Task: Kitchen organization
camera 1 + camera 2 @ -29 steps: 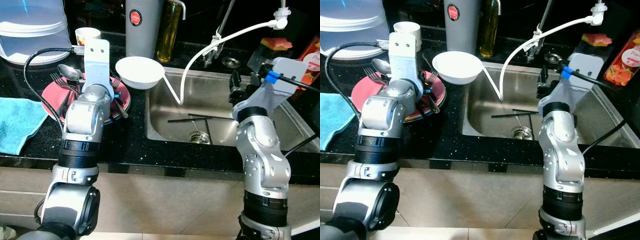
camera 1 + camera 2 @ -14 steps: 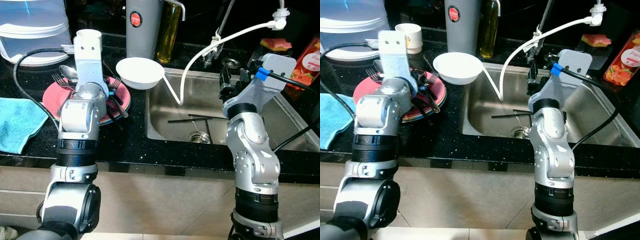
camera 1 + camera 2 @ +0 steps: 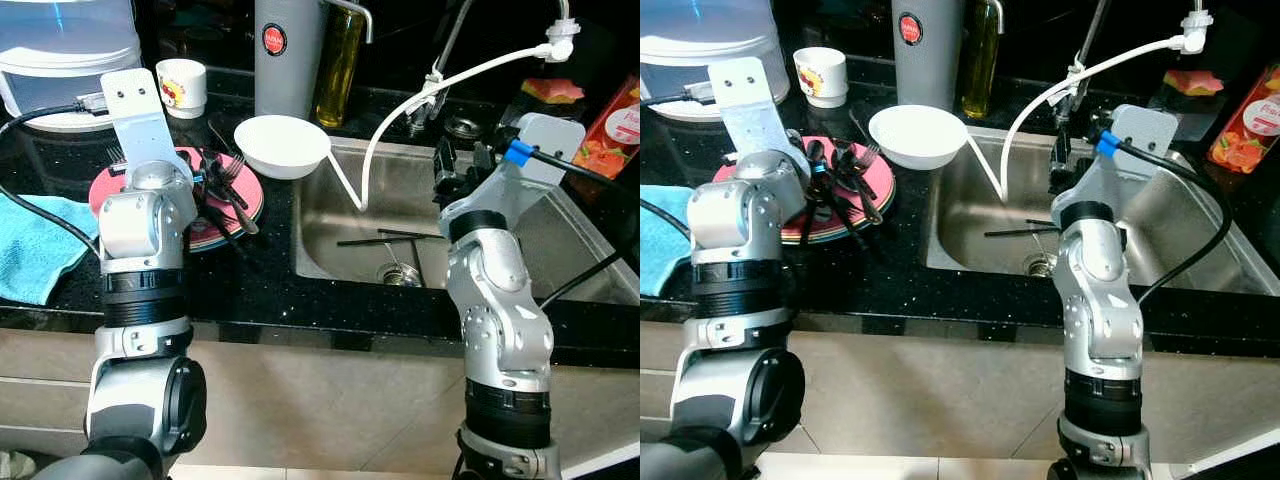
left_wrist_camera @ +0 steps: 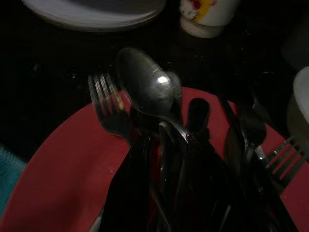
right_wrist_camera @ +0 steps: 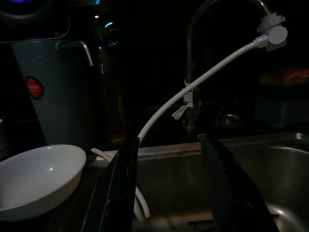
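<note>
A red plate (image 3: 105,190) on the black counter carries a pile of forks (image 3: 228,178) and black-handled cutlery. My left gripper (image 4: 166,121) is down on this pile, its fingers narrowed around the handle of a silver spoon (image 4: 145,82), with a fork (image 4: 104,96) just beside it. A white bowl (image 3: 281,145) sits at the sink's left corner. My right gripper (image 5: 169,140) is open and holds nothing. It hovers over the steel sink (image 3: 330,230), facing the faucet and the bowl (image 5: 34,179).
Three black sticks (image 3: 390,238) lie in the sink near the drain. A white hose (image 3: 440,85) arcs from the faucet into the basin. Behind stand a grey flask (image 3: 290,50), an oil bottle (image 3: 340,65) and a cup (image 3: 182,85). A blue towel (image 3: 30,250) lies left.
My left wrist has swung to the left over the plate, baring the forks on its right side. The right arm has shifted a little left over the sink.
</note>
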Robot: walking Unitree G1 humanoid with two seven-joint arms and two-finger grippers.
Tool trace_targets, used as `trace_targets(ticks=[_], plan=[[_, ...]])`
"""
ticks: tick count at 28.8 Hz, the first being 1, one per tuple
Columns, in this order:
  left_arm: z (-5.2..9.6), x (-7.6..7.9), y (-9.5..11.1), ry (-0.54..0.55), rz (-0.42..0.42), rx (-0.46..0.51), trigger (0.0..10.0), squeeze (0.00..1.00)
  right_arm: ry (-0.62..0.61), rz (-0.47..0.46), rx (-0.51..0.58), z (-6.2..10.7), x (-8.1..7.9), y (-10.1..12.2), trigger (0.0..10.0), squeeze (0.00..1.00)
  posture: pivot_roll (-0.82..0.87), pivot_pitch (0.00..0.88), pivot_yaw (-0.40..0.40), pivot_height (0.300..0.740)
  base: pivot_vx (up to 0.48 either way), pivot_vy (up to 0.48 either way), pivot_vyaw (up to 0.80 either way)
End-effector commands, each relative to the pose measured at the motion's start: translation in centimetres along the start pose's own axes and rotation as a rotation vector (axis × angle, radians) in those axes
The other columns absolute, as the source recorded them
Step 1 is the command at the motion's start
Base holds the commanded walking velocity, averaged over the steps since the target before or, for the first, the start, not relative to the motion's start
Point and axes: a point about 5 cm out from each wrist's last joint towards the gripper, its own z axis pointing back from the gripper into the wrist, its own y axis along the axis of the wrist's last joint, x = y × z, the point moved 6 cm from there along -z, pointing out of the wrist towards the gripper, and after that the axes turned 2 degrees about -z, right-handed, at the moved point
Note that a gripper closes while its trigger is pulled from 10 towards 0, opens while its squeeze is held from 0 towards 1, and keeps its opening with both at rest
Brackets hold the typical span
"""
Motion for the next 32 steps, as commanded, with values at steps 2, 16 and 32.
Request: trace_targets(ticks=[2, 16, 32], plan=[[0.0, -0.3, -0.4, 0.047, 0.048, -0.038, 10.0, 0.00, 0.002, 0.000, 0.000, -0.1, 0.0, -0.2, 10.0, 0.00, 0.17, 0.000, -0.089, 0.740, 0.000, 0.000, 0.00], [-0.8, -1.5, -0.3, 0.092, 0.130, -0.080, 10.0, 0.00, 0.009, -0.001, 0.001, -0.2, -0.2, -0.2, 10.0, 0.00, 0.18, 0.000, -0.096, 0.740, 0.000, 0.000, 0.00], [-1.2, -0.9, -1.7, 0.065, 0.125, -0.141, 8.8, 0.00, -0.002, -0.003, 0.002, -0.1, 0.1, -0.3, 10.0, 0.00, 0.18, 0.000, -0.090, 0.740, 0.000, 0.000, 0.00]])
